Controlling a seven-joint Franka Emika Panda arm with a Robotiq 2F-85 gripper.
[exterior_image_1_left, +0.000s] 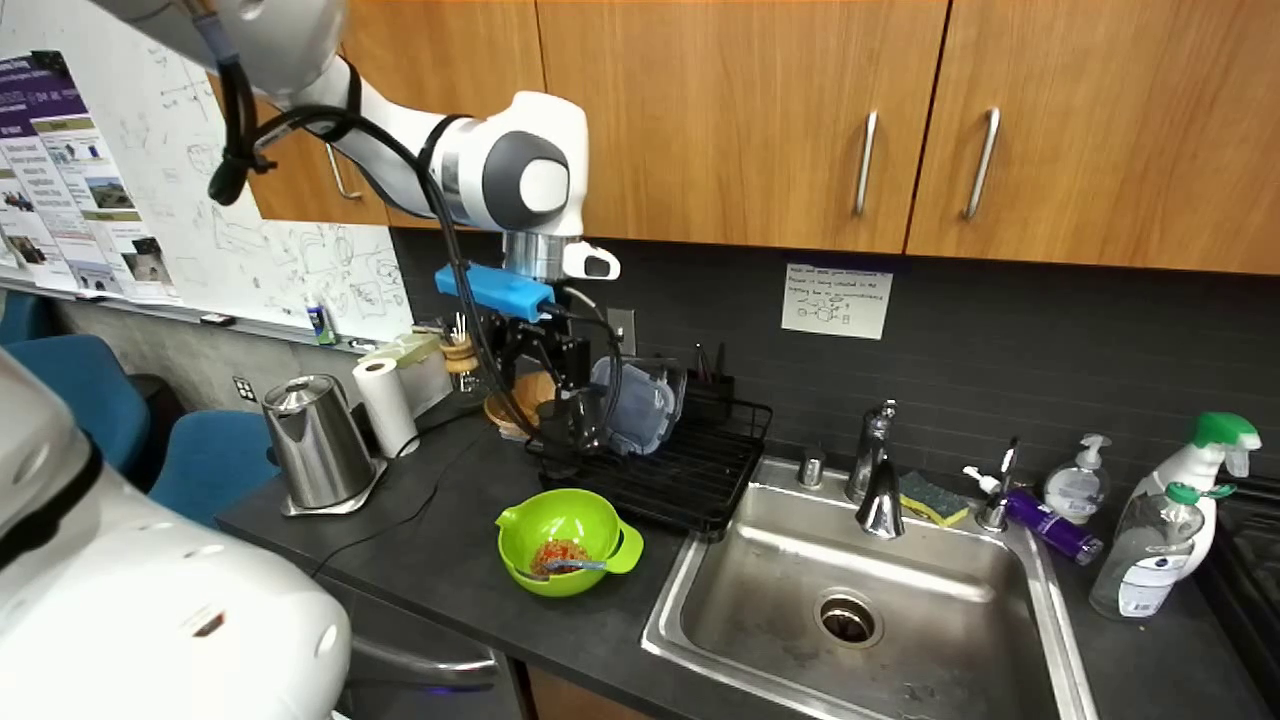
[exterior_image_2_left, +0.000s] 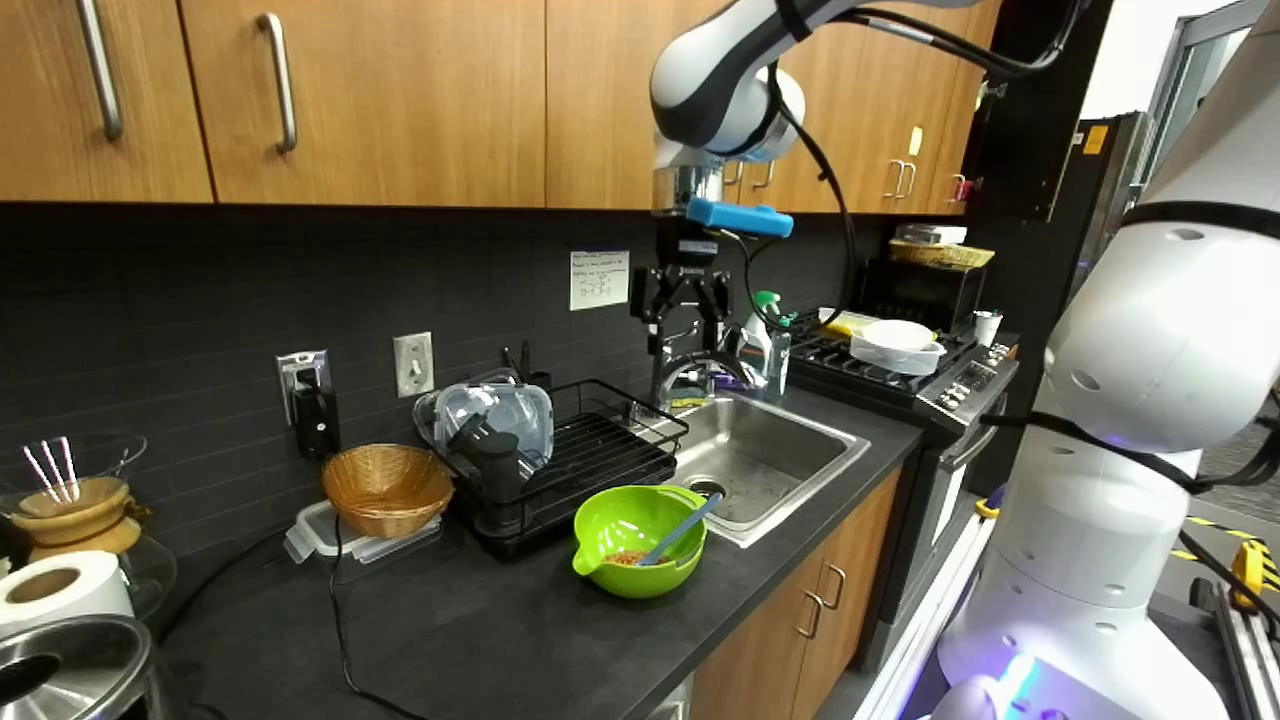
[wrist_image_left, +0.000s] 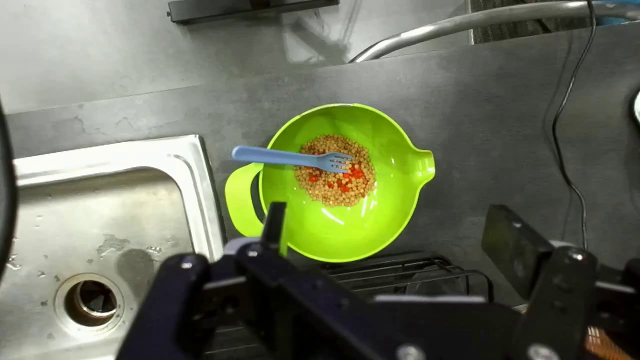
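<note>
My gripper (wrist_image_left: 387, 207) stands open in the wrist view, with nothing held between its widely parted fingers. In an exterior view the same gripper (exterior_image_2_left: 686, 350) points down, well above the counter. Nearest in the wrist view is a lime-green bowl (wrist_image_left: 345, 237) with a handle and a pouring spout; the left finger overlaps its edge there without visible contact. Small tan grains (wrist_image_left: 335, 195) mixed with red bits lie at its bottom. A blue fork (wrist_image_left: 280, 156) rests across the rim, tines on the grains, its handle sticking out over the bowl's handle side.
A black dish rack (exterior_image_2_left: 625, 470) behind the bowl carries a clear container (exterior_image_2_left: 510, 405) and a dark cup. Beside it is a steel sink (wrist_image_left: 195, 160) with a faucet (exterior_image_1_left: 880, 490). A wicker basket (exterior_image_2_left: 388, 490), a kettle (exterior_image_1_left: 315, 440) and a cable share the counter; wooden cabinets (exterior_image_1_left: 740, 120) hang above.
</note>
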